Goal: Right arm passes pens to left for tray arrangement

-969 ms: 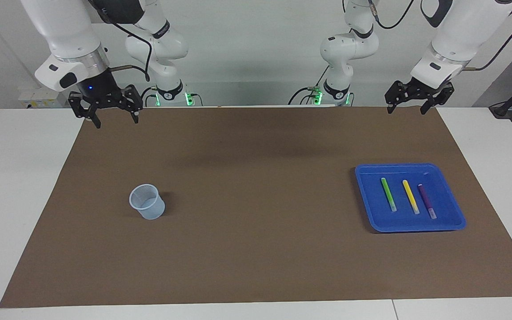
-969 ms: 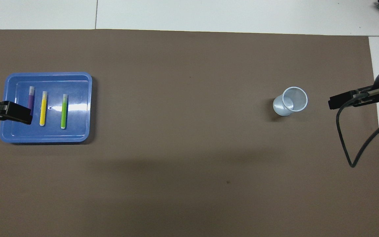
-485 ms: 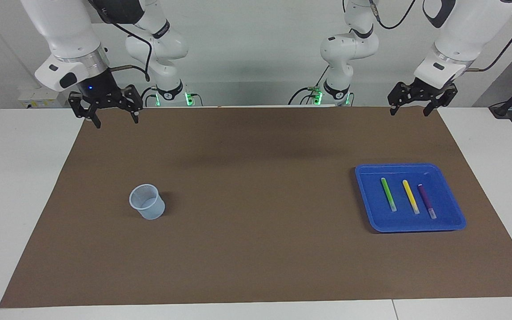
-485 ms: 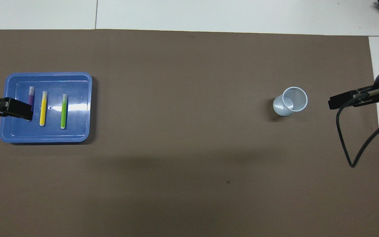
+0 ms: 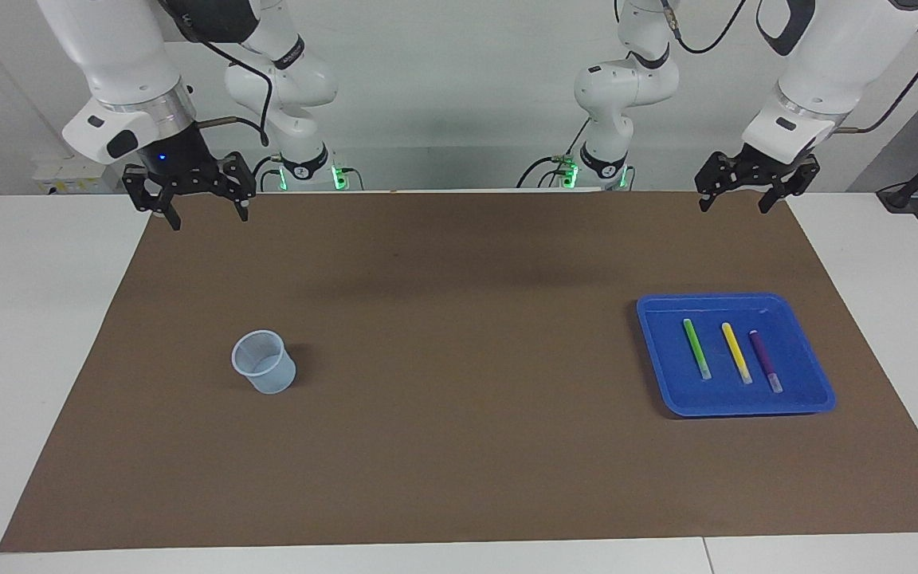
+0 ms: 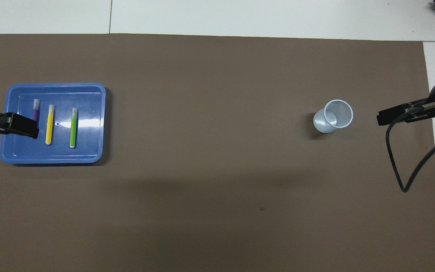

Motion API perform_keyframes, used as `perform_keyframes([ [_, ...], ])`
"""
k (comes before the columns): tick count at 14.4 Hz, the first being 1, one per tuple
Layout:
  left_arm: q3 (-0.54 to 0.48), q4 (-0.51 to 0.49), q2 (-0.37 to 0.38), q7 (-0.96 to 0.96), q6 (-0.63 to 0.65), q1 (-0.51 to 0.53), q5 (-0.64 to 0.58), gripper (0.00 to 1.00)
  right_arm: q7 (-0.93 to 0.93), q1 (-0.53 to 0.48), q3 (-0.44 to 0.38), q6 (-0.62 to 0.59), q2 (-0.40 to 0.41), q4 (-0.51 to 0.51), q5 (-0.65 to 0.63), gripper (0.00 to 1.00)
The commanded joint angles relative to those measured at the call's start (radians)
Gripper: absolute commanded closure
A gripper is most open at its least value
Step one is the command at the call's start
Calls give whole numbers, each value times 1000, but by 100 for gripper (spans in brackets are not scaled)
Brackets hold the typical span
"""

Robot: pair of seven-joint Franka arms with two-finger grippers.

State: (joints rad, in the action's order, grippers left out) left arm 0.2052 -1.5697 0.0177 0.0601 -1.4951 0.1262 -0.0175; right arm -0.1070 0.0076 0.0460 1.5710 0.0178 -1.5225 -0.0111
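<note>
All three pens (image 5: 732,355) lay side by side, apart, in the blue tray (image 5: 661,351) at the left arm's end. Left gripper (image 5: 755,191) and right gripper (image 5: 202,209) hung open and empty, raised near the bases. Judged the arranging done; best to hold clear of the tray, cup (image 5: 264,362) untouched.

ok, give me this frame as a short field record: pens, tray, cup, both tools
tray: blue tray, toward the left arm's end of the table
pens: green pen, yellow pen, purple pen, side by side in the tray
cup: translucent cup, upright, empty, toward the right arm's end
left tool: open, raised, holding nothing
right tool: open, raised, holding nothing
</note>
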Motion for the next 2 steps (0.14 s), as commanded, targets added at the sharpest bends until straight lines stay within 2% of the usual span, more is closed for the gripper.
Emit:
perform_keyframes([
  [1,-1,-50,39,13,-25,7,-10,0,-19,0,-6,7,-27,-31,3,0],
  [2,-1,-50,41,14,-25,7,-10,0,-19,0,-6,7,-27,-31,5,0],
])
